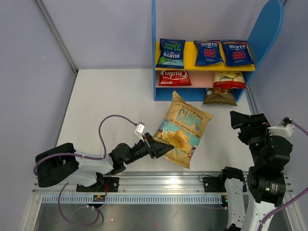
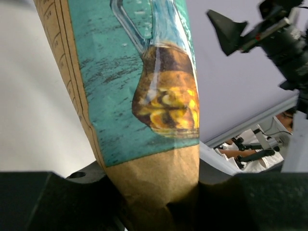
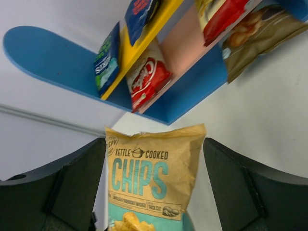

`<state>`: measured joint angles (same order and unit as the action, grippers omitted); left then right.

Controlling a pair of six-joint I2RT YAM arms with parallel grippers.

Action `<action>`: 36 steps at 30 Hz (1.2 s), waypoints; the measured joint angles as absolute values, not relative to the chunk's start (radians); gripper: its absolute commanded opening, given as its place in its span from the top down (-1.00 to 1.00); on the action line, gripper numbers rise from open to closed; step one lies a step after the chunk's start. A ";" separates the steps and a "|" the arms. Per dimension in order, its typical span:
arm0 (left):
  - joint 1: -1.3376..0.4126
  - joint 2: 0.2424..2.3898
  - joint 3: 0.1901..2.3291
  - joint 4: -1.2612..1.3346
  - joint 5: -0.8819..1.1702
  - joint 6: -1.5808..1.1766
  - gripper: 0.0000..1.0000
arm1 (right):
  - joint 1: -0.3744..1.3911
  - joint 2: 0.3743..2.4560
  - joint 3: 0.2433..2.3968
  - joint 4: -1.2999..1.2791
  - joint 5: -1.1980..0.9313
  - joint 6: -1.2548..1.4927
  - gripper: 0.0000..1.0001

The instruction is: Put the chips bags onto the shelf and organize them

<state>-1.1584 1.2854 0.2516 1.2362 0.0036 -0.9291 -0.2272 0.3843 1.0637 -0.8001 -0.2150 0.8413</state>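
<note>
My left gripper (image 1: 161, 144) is shut on the bottom edge of the tan and light blue chips bag (image 1: 185, 127), which points toward the shelf (image 1: 267, 29). The left wrist view shows the bag (image 2: 144, 96) clamped between the jaws (image 2: 154, 192). Three dark blue Burts bags (image 1: 208, 52) stand on the yellow board. A red-white Chuba bag and a cream-red bag are on the pink board. A tan-gold bag (image 1: 220, 97) leans at the base. My right gripper (image 1: 245, 122) is open and empty, right of the held bag; it (image 3: 154, 159) faces that bag (image 3: 151, 178) from a distance.
The shelf stands against the back wall at the right, also in the right wrist view (image 3: 192, 91). Grey walls close the table (image 1: 110, 101) on the left, back and right. A metal rail (image 1: 159, 180) runs along the near edge.
</note>
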 measured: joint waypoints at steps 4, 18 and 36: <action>-1.129 1.273 0.231 1.217 -0.018 -0.945 0.63 | -0.227 0.369 1.081 -0.860 -0.156 0.744 -0.80; -0.997 1.624 0.265 1.247 -0.030 -1.156 0.70 | -0.227 0.337 1.016 -0.887 -0.149 0.685 -0.81; -0.863 1.950 0.552 1.250 -0.014 -1.312 0.71 | -0.227 0.337 0.951 -0.832 -0.186 0.669 -0.82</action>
<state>-0.8635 1.9495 0.5522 1.2503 -0.0143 -1.3117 -0.2272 0.3367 0.9512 -0.8318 -0.1856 0.6689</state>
